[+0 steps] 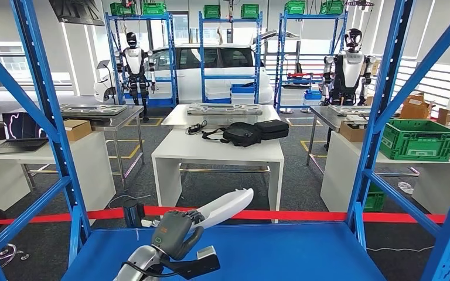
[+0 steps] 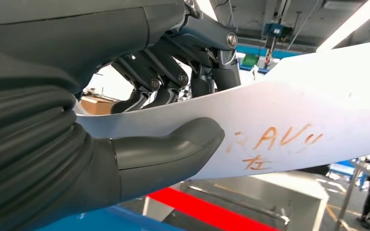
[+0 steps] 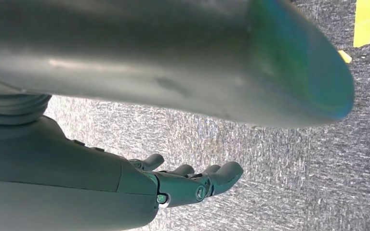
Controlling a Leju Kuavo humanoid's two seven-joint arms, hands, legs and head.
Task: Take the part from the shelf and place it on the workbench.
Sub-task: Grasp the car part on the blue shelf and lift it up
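- A long white part [image 1: 220,209] was gripped near one end by the left hand [image 1: 176,233], at and beyond the far edge of the blue shelf board [image 1: 304,252]; no contact with the board could be made out.
- In the left wrist view the thick thumb [image 2: 173,149] was pressed on one face of the part [image 2: 308,120] and the dark fingers [image 2: 173,79] were curled over the opposite face, a pinch across the thin section that was judged to keep the panel from turning.
- Orange handwriting [image 2: 274,144] was seen on the thumb-side face.
- The part's long axis ran from the hand up and away to the right, its notched free tip pointed toward the white workbench [image 1: 217,149] beyond the red barrier tape [image 1: 328,216].
- The part was judged already lifted for carrying out between the blue uprights [image 1: 381,117].
- The right hand [image 3: 192,185] hung over grey carpet, empty, with fingers loosely extended and apart.
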